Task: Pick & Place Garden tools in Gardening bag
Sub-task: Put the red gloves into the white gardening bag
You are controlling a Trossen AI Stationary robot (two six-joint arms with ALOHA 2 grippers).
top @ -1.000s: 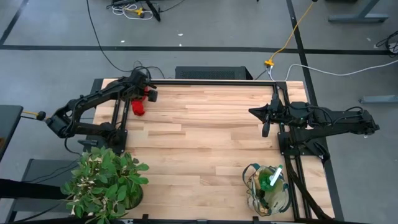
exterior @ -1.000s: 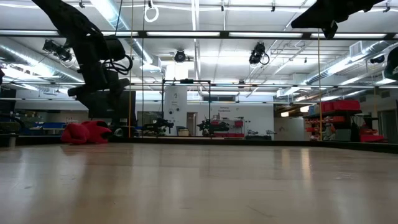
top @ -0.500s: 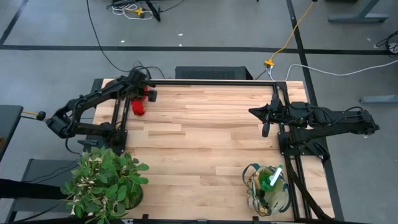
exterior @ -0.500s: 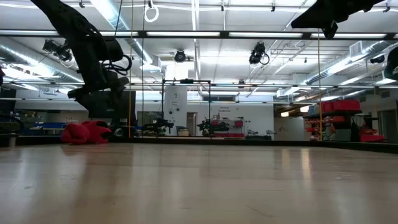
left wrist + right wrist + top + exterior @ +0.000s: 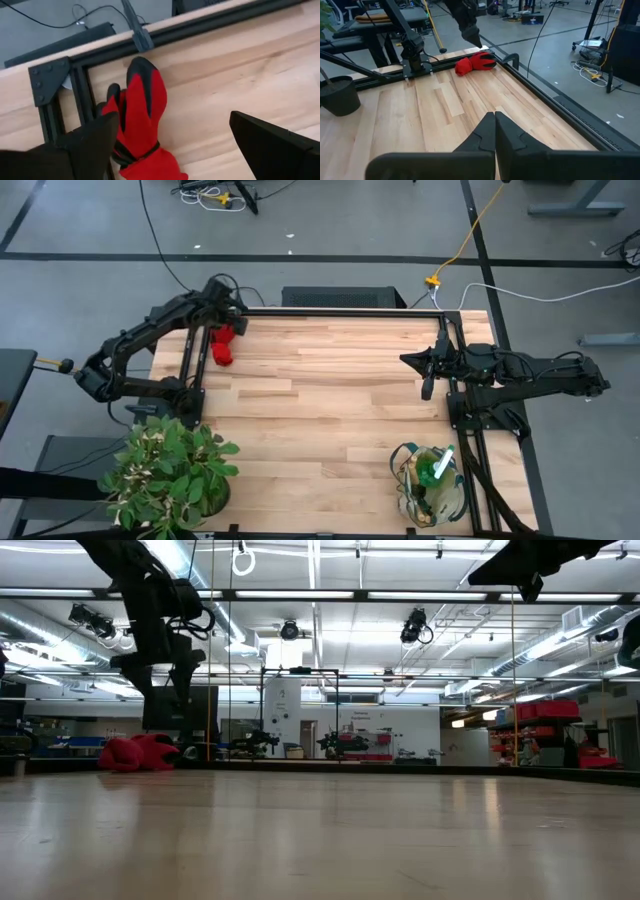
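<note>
Wooden table (image 5: 320, 390), left tool (image 5: 228, 320) spread apart above red gloves (image 5: 222, 347) (untouched), right tool (image 5: 425, 375) closed, empty.

The red gloves (image 5: 222, 347) with dark fingertips lay bundled flat on the table (image 5: 330, 410), against its far-left corner frame. The beige gardening bag (image 5: 432, 485), green-trimmed, stood upright at the opposite near-right corner, holding a green-and-white item (image 5: 440, 464).
</note>
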